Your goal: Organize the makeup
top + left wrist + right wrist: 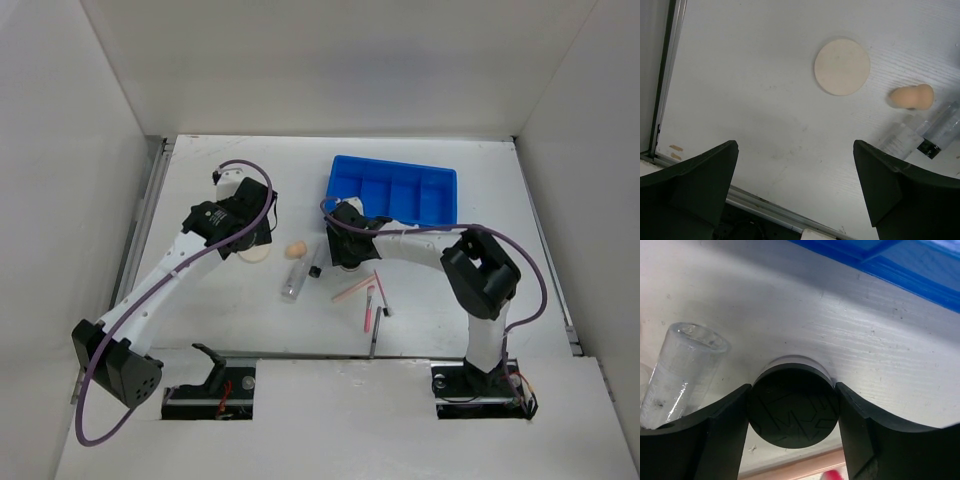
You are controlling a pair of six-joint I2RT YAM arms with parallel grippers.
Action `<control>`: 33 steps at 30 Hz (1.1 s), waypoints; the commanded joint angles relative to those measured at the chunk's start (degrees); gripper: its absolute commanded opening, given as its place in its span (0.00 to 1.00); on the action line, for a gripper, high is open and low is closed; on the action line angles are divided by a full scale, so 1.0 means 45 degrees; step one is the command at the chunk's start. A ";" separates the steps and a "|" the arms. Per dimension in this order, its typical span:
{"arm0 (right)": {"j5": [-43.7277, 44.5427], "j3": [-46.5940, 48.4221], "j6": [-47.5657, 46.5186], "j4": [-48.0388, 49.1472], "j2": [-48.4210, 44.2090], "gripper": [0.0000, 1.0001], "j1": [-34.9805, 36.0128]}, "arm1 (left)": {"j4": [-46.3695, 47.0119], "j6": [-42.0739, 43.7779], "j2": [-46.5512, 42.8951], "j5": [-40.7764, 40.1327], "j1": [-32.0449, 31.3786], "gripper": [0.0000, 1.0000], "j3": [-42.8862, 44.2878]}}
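Cream puff [842, 67], peach sponge [912, 97], black jar [792, 410], pink pencil [368, 308] — and a blue tray [392, 164].

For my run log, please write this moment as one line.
left hand open, facing cream puff | right hand shut on round black jar

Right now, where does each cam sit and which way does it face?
Top external: fixed high behind the bases, looking down over the table; left arm and right arm show whole.
Left wrist: on the left gripper, looking down at cream puff and peach sponge; its open fingers frame the view.
Right wrist: on the right gripper, low, looking down, the blue tray at the view's top edge; its fingers press the round black jar.
Shared: top and left wrist both see puff and sponge; top and right wrist, the tray.
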 commanded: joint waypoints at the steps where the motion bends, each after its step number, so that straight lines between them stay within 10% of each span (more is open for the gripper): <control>1: 0.0392 0.0430 0.0011 -0.0220 -0.0609 0.56 0.0084 | -0.0304 0.0100 -0.0065 -0.0307 0.0071 1.00 0.0557; 15: 0.0823 0.1971 -0.0282 -0.2253 -0.3755 0.53 -0.1436 | 0.0028 0.0100 -0.0065 -0.0035 0.0071 1.00 0.0557; 33: 0.0784 0.8340 -0.0399 -0.2799 0.1986 0.57 -0.4055 | -0.0773 0.0002 0.1302 0.0748 0.0071 1.00 0.1514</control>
